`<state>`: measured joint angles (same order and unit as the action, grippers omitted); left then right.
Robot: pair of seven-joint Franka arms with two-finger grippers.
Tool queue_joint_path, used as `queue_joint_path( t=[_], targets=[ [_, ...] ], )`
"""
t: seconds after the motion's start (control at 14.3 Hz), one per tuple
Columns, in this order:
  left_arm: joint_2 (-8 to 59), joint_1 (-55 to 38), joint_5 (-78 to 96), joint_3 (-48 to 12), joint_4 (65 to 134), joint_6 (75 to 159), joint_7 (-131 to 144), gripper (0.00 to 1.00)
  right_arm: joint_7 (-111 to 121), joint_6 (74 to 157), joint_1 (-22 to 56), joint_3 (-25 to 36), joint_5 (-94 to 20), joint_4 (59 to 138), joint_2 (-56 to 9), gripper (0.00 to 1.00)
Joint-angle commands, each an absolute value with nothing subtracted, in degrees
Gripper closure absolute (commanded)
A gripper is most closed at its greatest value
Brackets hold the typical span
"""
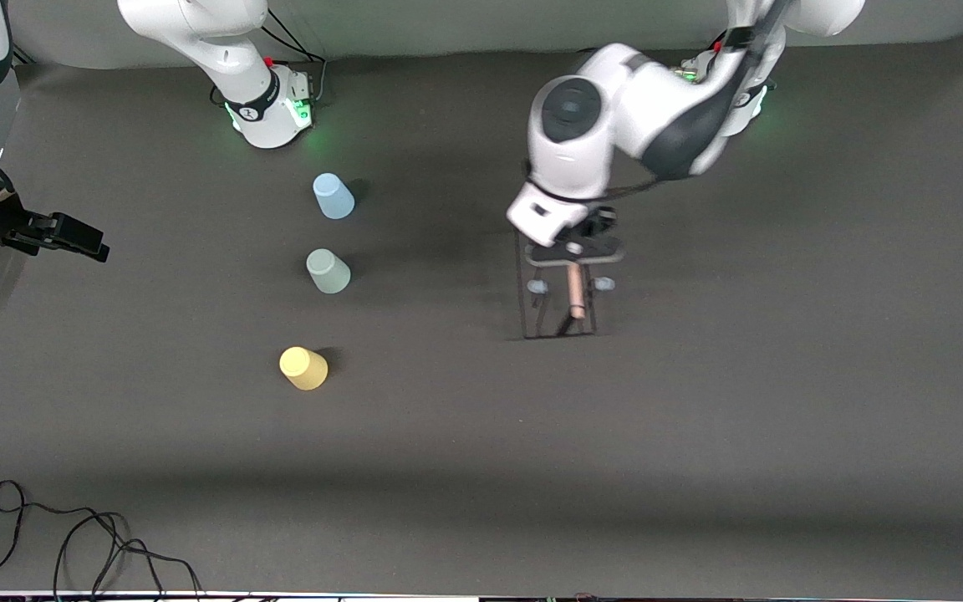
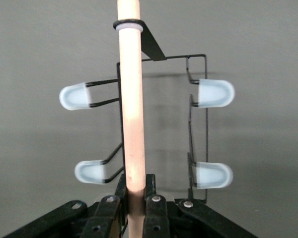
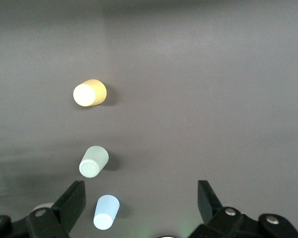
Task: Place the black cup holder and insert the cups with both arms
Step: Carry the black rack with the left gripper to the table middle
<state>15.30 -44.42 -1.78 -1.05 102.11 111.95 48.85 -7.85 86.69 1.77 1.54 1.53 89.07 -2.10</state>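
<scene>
On the dark grey desk (image 1: 699, 435), three cups stand toward the right arm's end from the rack (image 1: 563, 311): blue (image 1: 333, 196), green (image 1: 328, 271), yellow (image 1: 303, 368). Only the left wrist view shows four capped pegs and the left gripper (image 2: 136, 198), jaws clamped on the rack's wooden handle (image 2: 130, 99). The right gripper (image 3: 139, 198) hangs above the cups, jaws wide, empty
</scene>
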Motion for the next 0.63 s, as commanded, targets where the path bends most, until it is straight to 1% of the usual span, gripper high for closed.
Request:
queue_joint_path(
  t=[0.0,0.28,0.56],
  targets=[
    [17.5,-47.8,-1.5,0.1,99.9,114.6,52.7,1.0,-8.3,85.9,1.3,1.3,0.4,88.2,-2.4,0.0],
    [20.0,-49.0,-2.5,0.1,98.7,118.2,52.6,1.0,-8.3,84.7,1.4,1.3,0.5,88.2,-2.4,0.0],
    [22.6,-49.1,-4.4,0.1,98.2,119.5,51.9,1.0,-8.3,84.9,1.7,1.3,-0.2,88.3,-2.4,0.0]
  ],
)
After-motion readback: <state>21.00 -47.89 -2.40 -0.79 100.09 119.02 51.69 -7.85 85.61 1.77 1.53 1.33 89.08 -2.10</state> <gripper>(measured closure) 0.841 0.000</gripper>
